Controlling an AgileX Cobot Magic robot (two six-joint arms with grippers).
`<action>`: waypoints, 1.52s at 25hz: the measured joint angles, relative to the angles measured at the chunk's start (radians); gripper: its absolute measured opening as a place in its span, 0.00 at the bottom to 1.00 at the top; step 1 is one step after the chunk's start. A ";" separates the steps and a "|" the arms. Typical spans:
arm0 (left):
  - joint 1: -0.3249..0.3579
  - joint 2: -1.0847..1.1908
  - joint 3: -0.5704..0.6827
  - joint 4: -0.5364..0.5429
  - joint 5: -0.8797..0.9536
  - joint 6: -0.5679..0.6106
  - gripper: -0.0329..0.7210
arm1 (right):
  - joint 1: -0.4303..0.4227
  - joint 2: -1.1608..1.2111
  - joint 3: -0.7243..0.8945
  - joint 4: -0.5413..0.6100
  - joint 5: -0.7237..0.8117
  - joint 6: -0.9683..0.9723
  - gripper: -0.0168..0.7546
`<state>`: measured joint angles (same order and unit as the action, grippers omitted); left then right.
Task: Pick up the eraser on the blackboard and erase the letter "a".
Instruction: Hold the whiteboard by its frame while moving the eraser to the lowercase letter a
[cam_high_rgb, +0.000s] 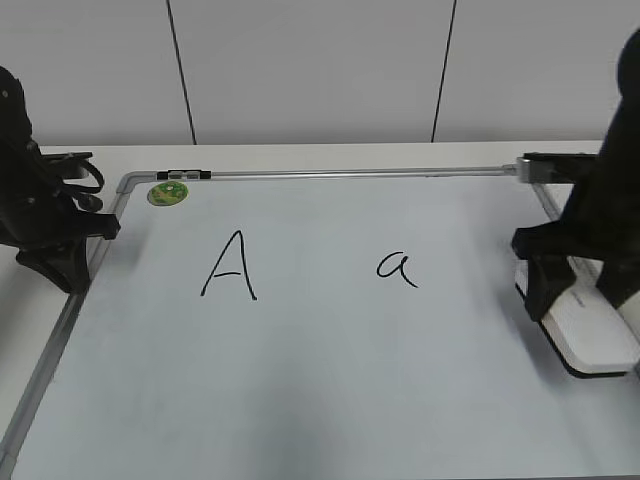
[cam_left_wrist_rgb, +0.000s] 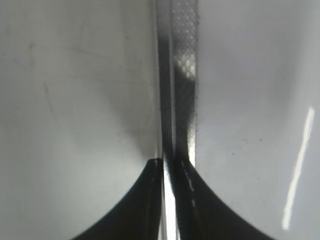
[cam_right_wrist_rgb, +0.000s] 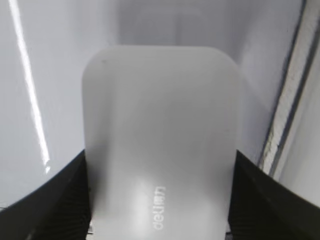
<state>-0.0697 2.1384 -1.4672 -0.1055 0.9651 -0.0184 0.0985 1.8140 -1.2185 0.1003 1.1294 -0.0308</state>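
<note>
The white eraser (cam_high_rgb: 595, 335) lies flat at the right edge of the blackboard (cam_high_rgb: 320, 390), a white board with a silver frame. In the right wrist view the eraser (cam_right_wrist_rgb: 160, 125) fills the middle, grey print facing up. My right gripper (cam_high_rgb: 572, 298) (cam_right_wrist_rgb: 160, 200) sits over it, a finger pressed against each long side. The lowercase letter "a" (cam_high_rgb: 397, 268) is written in black at mid-board, left of the eraser and untouched. My left gripper (cam_high_rgb: 70, 255) (cam_left_wrist_rgb: 170, 162) is closed on the board's left frame rail (cam_left_wrist_rgb: 180, 75).
A taller capital "A" (cam_high_rgb: 230, 266) is written left of the small "a". A round green magnet (cam_high_rgb: 167, 193) sits at the board's far left corner. The board's right frame rail (cam_right_wrist_rgb: 287, 115) runs close beside the eraser.
</note>
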 joint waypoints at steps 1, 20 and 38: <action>0.000 0.000 0.000 0.000 0.000 0.000 0.12 | 0.013 0.023 -0.030 0.000 0.014 0.000 0.69; 0.000 0.000 0.000 -0.003 0.004 0.000 0.12 | 0.115 0.463 -0.613 0.000 0.081 0.016 0.69; 0.000 0.000 0.000 -0.010 0.004 0.000 0.12 | 0.349 0.550 -0.745 -0.036 0.099 0.031 0.69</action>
<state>-0.0697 2.1384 -1.4672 -0.1152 0.9688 -0.0184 0.4479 2.3636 -1.9634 0.0647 1.2288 0.0000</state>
